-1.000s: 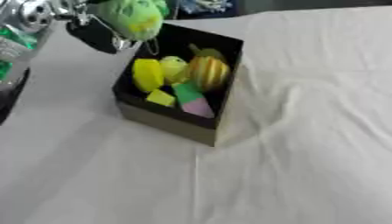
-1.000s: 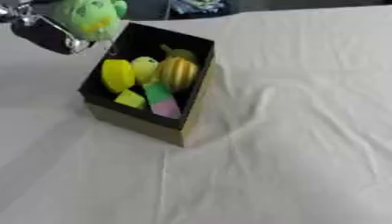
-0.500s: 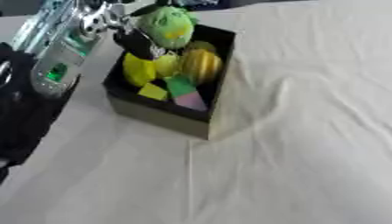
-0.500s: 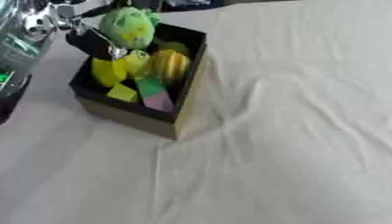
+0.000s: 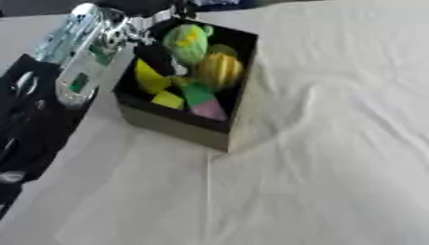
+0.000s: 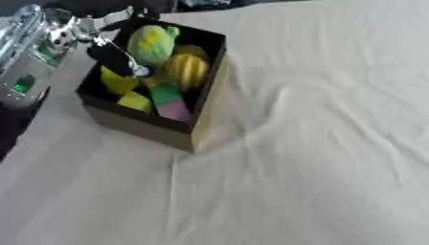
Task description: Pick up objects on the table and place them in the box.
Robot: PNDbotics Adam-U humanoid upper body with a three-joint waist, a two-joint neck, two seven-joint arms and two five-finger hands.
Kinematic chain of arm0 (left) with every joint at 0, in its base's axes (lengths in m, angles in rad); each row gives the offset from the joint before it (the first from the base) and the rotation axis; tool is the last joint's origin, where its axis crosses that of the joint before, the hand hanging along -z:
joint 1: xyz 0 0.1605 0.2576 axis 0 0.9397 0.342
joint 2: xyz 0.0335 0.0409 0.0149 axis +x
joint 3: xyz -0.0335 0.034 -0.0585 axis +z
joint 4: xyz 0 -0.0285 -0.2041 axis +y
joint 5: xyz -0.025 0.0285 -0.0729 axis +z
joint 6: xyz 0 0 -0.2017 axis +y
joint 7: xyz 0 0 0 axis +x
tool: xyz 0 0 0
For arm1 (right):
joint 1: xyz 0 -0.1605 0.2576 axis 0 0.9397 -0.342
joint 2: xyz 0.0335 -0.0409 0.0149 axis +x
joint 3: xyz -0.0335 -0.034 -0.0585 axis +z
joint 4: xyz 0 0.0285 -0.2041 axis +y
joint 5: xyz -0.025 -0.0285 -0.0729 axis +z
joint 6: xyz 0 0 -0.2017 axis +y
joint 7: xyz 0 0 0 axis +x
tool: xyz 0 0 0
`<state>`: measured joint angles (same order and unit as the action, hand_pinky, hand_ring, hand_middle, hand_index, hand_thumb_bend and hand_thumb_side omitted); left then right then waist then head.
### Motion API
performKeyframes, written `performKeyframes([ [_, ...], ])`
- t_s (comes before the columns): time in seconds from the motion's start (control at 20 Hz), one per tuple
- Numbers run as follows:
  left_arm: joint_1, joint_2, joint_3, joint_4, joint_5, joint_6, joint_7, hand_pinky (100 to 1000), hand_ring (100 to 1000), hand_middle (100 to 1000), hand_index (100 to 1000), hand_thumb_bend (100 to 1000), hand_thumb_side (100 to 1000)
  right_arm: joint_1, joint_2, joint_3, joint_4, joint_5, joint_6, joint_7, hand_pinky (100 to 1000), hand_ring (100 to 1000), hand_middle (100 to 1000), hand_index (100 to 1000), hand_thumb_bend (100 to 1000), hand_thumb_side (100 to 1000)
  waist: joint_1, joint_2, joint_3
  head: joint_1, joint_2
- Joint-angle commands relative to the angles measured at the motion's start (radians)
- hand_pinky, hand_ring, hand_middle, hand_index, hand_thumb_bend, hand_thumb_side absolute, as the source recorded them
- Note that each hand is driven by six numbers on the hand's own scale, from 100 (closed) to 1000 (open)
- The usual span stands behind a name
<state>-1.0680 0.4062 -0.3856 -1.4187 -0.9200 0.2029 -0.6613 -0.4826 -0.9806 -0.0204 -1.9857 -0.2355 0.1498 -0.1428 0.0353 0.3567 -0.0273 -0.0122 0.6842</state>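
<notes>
Near the bench's (image 5: 335, 158) far left corner, the left hand (image 6: 113, 55) reaches into the box (image 6: 147, 127); its dark fingers (image 5: 159, 55) touch the green toy (image 5: 186, 42) inside, closure indeterminate. Both eye views show the black forearm (image 5: 29, 110)

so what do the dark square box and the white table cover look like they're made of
The dark square box looks like matte cardboard: flat thin walls, sharp corners, a paler tan side. The white table cover looks like soft cloth: it wrinkles and folds, without shine.
</notes>
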Motion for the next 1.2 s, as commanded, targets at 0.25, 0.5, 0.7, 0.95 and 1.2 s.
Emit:
performKeyframes([
  [0.25, -0.012, 0.060, 0.041, -0.063, -0.012, -0.023, -0.006, 908, 888, 897, 955, 572, 565, -0.001, -0.026, -0.014, -0.014, -0.008, 0.000, -0.007, 850, 797, 630, 764, 100, 781, 0.009, -0.049, 0.006, -0.008, -0.007],
  [0.5, -0.005, 0.089, 0.056, -0.113, 0.013, -0.027, -0.023, 897, 879, 888, 948, 559, 517, 0.000, -0.028, -0.013, -0.014, -0.010, 0.000, -0.006, 849, 797, 631, 764, 100, 779, 0.008, -0.060, 0.012, -0.011, -0.003],
  [0.7, 0.021, 0.125, 0.094, -0.210, 0.043, -0.008, 0.003, 872, 858, 864, 933, 394, 411, 0.001, -0.029, -0.014, -0.014, -0.013, -0.003, -0.007, 849, 797, 632, 764, 100, 787, 0.006, -0.069, 0.017, -0.013, 0.000],
  [0.95, 0.135, 0.185, 0.220, -0.398, 0.214, 0.089, 0.242, 813, 787, 778, 896, 119, 437, 0.012, -0.032, -0.021, -0.014, -0.014, -0.008, -0.017, 849, 797, 631, 764, 100, 772, 0.005, -0.072, 0.019, -0.019, 0.001],
  [1.2, 0.294, 0.230, 0.327, -0.525, 0.410, 0.139, 0.596, 789, 768, 755, 880, 100, 437, 0.031, -0.032, -0.030, -0.014, -0.010, -0.015, -0.029, 848, 797, 631, 764, 100, 773, 0.000, -0.064, 0.020, -0.022, 0.004],
])
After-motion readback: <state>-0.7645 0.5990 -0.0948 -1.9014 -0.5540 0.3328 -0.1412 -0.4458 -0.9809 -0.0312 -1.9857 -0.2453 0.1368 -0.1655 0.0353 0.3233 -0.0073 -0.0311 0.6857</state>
